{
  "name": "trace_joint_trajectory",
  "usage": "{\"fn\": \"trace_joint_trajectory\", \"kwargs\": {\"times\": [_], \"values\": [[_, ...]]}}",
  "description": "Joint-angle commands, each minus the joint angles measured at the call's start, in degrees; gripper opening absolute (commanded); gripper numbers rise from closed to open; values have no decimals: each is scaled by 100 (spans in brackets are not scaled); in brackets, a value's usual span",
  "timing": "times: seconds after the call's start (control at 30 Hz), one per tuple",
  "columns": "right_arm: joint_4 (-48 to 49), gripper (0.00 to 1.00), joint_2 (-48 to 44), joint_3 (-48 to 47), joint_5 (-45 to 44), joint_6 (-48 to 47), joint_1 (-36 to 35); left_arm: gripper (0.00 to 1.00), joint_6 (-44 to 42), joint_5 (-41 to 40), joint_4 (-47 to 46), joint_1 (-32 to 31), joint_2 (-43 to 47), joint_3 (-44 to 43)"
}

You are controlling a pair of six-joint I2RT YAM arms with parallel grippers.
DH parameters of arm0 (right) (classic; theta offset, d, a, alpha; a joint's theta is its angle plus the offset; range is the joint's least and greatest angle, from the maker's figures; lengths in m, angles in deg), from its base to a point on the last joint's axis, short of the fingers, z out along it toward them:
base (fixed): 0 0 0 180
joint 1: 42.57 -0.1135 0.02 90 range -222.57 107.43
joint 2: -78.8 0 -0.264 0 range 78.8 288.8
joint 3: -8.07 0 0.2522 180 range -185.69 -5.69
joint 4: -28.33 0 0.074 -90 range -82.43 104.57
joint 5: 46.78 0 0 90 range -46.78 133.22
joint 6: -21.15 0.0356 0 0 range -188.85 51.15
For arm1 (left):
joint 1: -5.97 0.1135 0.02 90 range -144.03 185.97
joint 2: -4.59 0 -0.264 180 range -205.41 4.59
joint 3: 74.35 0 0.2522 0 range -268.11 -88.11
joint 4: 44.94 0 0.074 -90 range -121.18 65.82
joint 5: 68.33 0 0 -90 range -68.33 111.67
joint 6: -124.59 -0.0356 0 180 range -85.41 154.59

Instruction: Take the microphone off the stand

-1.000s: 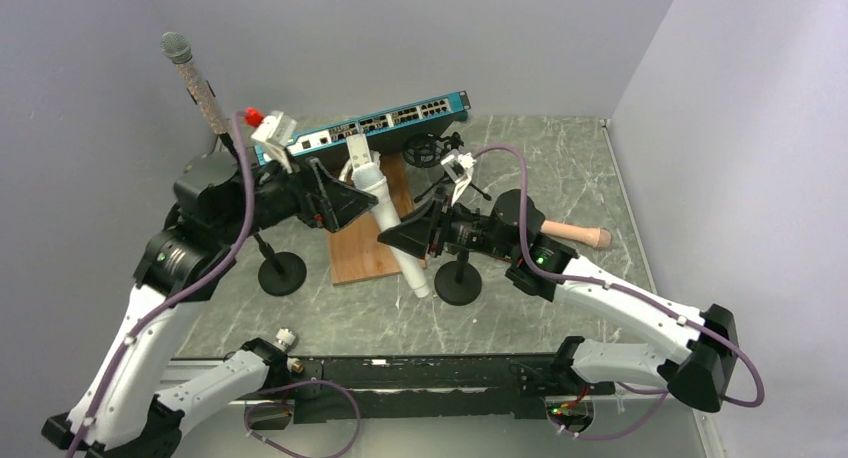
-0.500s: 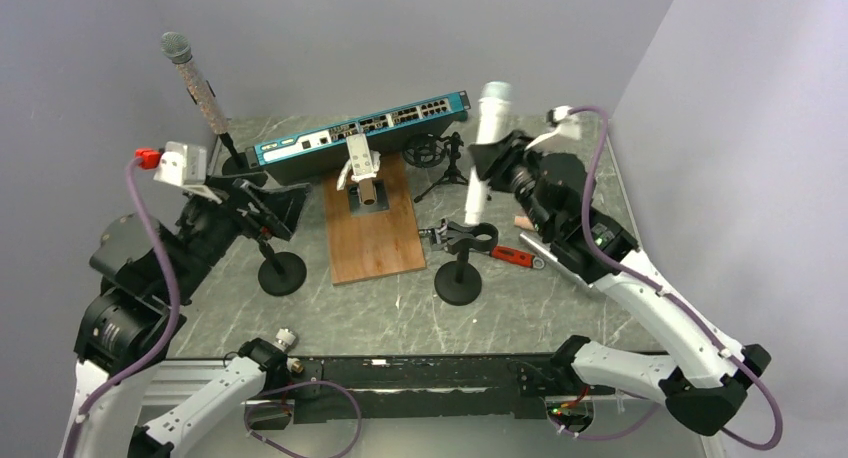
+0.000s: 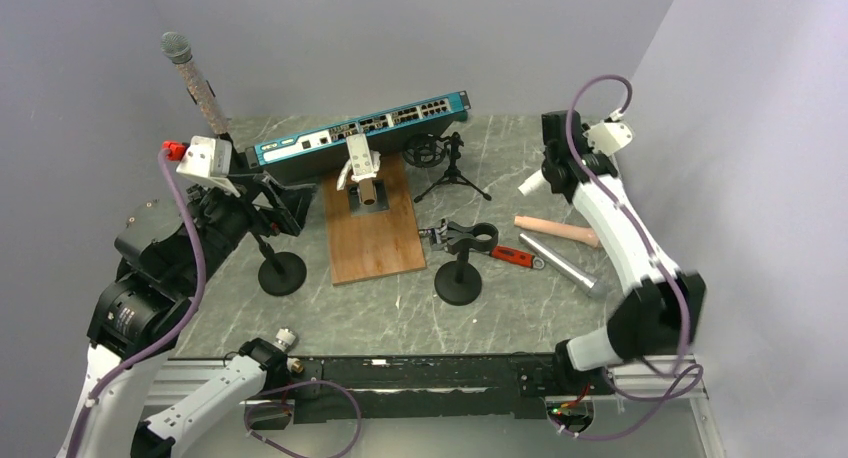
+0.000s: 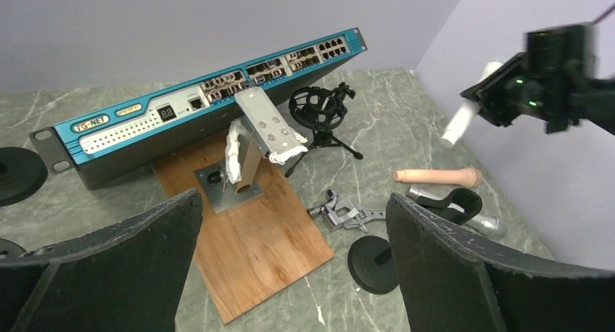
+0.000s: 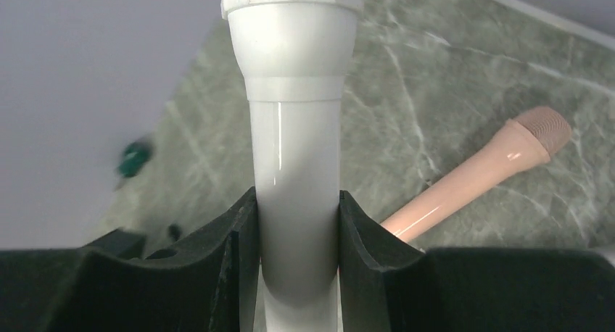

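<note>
My right gripper (image 3: 553,173) is shut on the white microphone (image 3: 530,183), which it holds in the air at the back right, close to the wall. In the right wrist view the white body (image 5: 294,129) sits tight between the two black pads of that gripper (image 5: 294,201). The black stand (image 3: 458,278) is at the table's middle and its clip (image 3: 470,238) is empty. My left gripper (image 3: 275,203) hangs at the left, open, with nothing between its fingers (image 4: 294,209). From the left wrist view the stand's base (image 4: 373,263) and the white microphone (image 4: 464,118) both show.
A pink microphone (image 3: 555,230), a silver microphone (image 3: 565,266) and a red-handled wrench (image 3: 515,256) lie right of the stand. A wooden board (image 3: 375,228), a blue network switch (image 3: 360,128), a small tripod mount (image 3: 440,158), a second stand (image 3: 281,274) and a glittery microphone (image 3: 195,83) fill the left and back.
My right arm has carried the white microphone from the table's middle down and over to the back right wall. My left arm has drawn back to the left, open.
</note>
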Motion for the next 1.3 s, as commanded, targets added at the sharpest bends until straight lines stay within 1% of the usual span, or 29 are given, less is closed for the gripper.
{"fn": "trace_joint_trajectory", "kwargs": {"times": [0.0,0.1,0.23,0.3,0.37,0.47,0.63,0.73,0.87,0.97,1.03,1.07,1.27], "values": [[-1296,0,1260,-836,-257,1429,406,100,-208,-119,35,-4,21,-102],[-1567,0,2092,-1274,-170,1821,616,99,-228,-128,137,-6,57,-38],[-2391,0,3417,-2141,-303,2362,791,99,-253,-129,184,-1,169,163],[-2729,0,3913,-2526,-263,2559,858,99,-239,-108,209,-5,209,266],[-2805,0,4186,-2639,-218,2709,870,99,-248,-69,223,0,246,352],[-2567,0,4318,-2404,-68,2852,874,99,-313,-74,265,-1,275,412],[-2444,0,4543,-2210,228,3060,928,99,-386,-74,237,-7,330,530],[-2351,7,4673,-2198,376,3018,958,99,-395,-59,198,-1,365,607],[-2261,23,4691,-2023,503,3031,1009,99,-391,-52,210,-1,418,658],[-1998,33,4613,-1759,640,2971,1071,99,-380,-50,203,-4,456,695],[-1876,44,4607,-1656,746,2918,1102,99,-363,-39,198,-7,472,700],[-1862,47,4625,-1638,787,2904,1112,99,-356,-29,201,-2,470,688],[-1607,63,4572,-1453,920,2670,1122,99,-293,-18,172,-7,455,718]]}}
